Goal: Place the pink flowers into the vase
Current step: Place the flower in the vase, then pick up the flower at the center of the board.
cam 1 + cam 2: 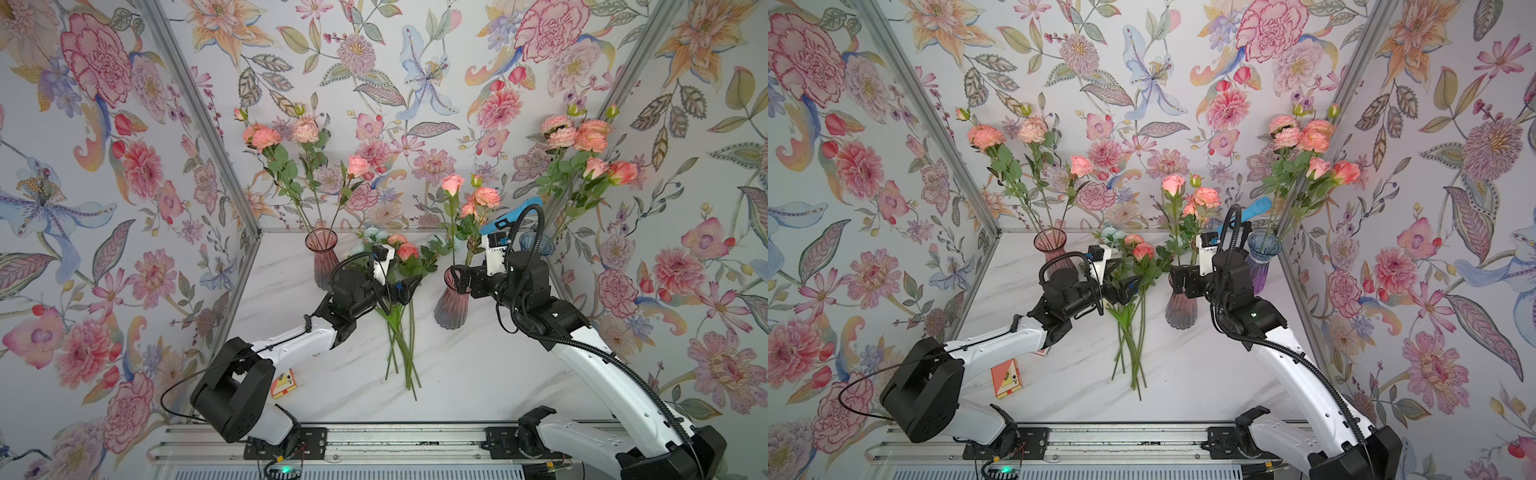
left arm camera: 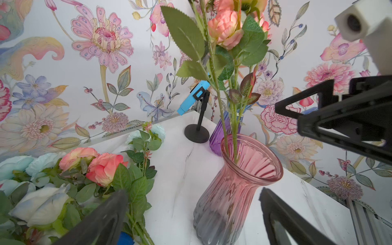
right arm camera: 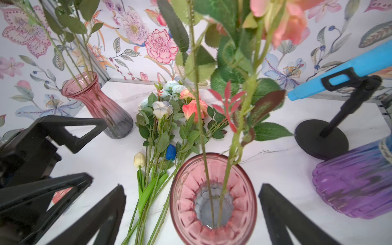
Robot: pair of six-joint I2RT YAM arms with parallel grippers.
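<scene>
Vase [image 1: 451,309]: two pink stems in. Right gripper [image 1: 455,274] apart at its rim. Left gripper [image 1: 409,286] apart over loose pink flowers [image 1: 402,247] on the surface [image 1: 478,374]. Next, likely: take one, avoiding white blooms [image 3: 162,109].

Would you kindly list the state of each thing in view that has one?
near pink vase: upright, pink flowers standing in it.
far pink vase: upright, holding pink flowers.
purple vase: upright, holding pink flowers.
mixed bunch: lying flat, its pink blooms not yet in a vase.
left gripper: fingers open, empty.
right gripper: fingers open, empty, above the near pink vase's mouth.
</scene>
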